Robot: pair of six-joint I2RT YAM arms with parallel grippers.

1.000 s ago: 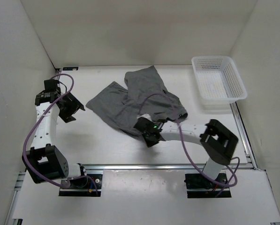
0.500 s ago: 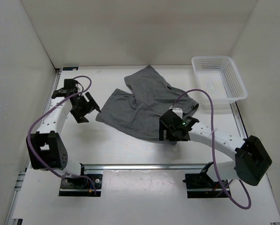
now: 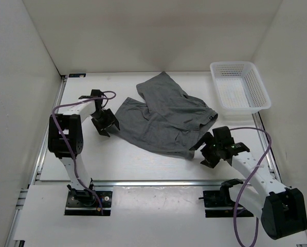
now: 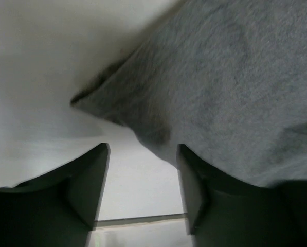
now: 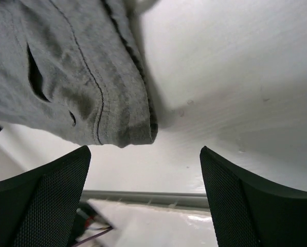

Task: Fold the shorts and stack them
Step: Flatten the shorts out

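The dark grey shorts (image 3: 163,116) lie spread on the white table, one leg toward the back, the waistband toward the right. My left gripper (image 3: 108,123) is open at the left leg's edge. In the left wrist view the fabric (image 4: 225,87) lies just beyond the open gripper (image 4: 143,154), its edge over the right fingertip (image 4: 190,175). My right gripper (image 3: 205,150) is open beside the near right corner of the shorts. In the right wrist view the waistband corner (image 5: 102,98) lies ahead of the wide-open gripper (image 5: 145,152), nothing between the fingers.
A white plastic basket (image 3: 240,91) stands at the back right. White walls close in the table on the left, back and right. A metal rail (image 3: 158,181) runs along the near edge, in front of the arm bases.
The right gripper opened, let go of the shorts and drew back to the near right. The left gripper moved right to the left leg's edge. The shorts now lie further right and flatter.
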